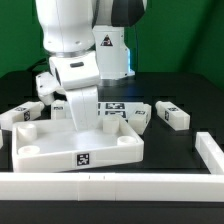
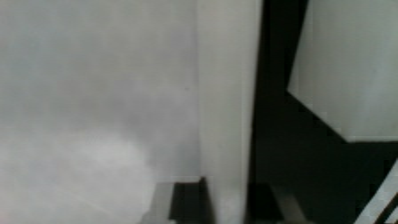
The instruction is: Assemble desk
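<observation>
Black table (image 1: 165, 145): tool (image 1: 84, 122) (closed) pinches desk top (image 1: 45, 152) far rim.

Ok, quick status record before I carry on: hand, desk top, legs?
hand: shut, lowered at the desk top's far side; it grips the rim there
desk top: flat on the table, open side up, no leg seen fitted
legs: loose on the table, one at the exterior view's left, one at its right
</observation>
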Robot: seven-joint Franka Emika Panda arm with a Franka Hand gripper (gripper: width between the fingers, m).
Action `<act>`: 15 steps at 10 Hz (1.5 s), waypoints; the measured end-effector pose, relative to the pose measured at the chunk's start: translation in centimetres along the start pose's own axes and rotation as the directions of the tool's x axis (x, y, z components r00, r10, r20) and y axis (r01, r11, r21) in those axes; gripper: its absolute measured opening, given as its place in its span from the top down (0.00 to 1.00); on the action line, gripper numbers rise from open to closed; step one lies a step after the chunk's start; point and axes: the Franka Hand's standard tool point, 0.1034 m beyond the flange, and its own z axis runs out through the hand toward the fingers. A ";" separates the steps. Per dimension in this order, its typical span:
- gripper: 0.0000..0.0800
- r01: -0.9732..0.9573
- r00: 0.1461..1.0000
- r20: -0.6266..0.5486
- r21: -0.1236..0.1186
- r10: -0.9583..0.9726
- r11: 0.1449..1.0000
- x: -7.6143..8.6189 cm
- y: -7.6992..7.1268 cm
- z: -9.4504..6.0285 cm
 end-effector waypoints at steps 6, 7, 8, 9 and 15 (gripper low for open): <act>0.91 -0.049 0.999 0.000 -0.009 0.049 0.999 1.0 1.2 -0.1; 0.91 -0.056 0.998 -0.003 -0.019 0.056 0.998 1.5 2.2 -0.2; 0.91 -0.073 0.997 -0.006 -0.031 0.073 0.997 1.8 3.3 -0.3; 0.91 -0.121 0.993 -0.010 -0.039 0.121 0.992 2.4 4.3 -0.4; 0.91 -0.346 0.938 -0.025 -0.045 0.345 0.937 8.4 8.5 -0.4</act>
